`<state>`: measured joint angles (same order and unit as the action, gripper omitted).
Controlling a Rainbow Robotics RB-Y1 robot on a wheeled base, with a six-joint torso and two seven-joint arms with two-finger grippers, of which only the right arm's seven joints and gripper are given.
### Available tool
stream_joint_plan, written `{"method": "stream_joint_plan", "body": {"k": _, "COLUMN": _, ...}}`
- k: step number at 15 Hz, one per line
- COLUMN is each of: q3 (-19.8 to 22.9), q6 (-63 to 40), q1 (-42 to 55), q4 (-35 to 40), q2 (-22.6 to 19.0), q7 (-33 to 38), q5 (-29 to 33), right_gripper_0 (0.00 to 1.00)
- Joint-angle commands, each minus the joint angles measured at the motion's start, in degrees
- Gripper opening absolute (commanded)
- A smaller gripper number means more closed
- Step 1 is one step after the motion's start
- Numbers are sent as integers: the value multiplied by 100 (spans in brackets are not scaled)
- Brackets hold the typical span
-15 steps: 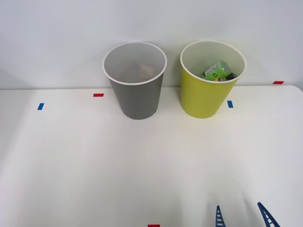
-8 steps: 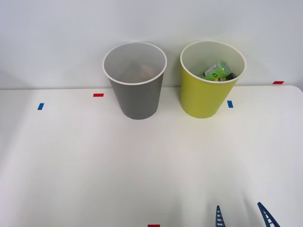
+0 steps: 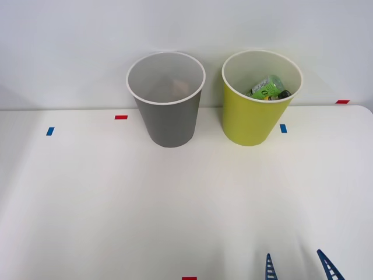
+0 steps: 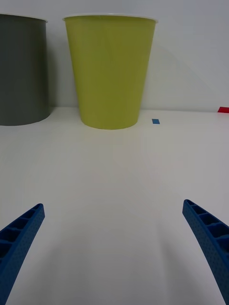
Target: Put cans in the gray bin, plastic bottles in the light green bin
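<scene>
Where white table (image 3: pixel 175 204) ends, white wall (image 3: pixel 87 46) rises.

The front view looks forward and down from above the arms, taking in the whole white surface (image 3: pixel 116 204) up to the wall, with the gray bin (image 3: pixel 168 119) and light green bin (image 3: pixel 250 119) at the far edge. The right wrist view sits low, just above the surface (image 4: pixel 114 181), facing the same wall level-on. Both views share the light green bin (image 4: pixel 110 71) and the gray bin (image 4: pixel 21 71).
</scene>
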<state>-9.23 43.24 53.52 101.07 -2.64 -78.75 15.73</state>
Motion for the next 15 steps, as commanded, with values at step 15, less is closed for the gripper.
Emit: {"method": "stream_joint_plan", "body": {"k": 15, "q3": 0, "q6": 0, "q1": 0, "q4": 0, "q2": 0, "q7": 0, "q5": 0, "right_gripper_0": 100}}
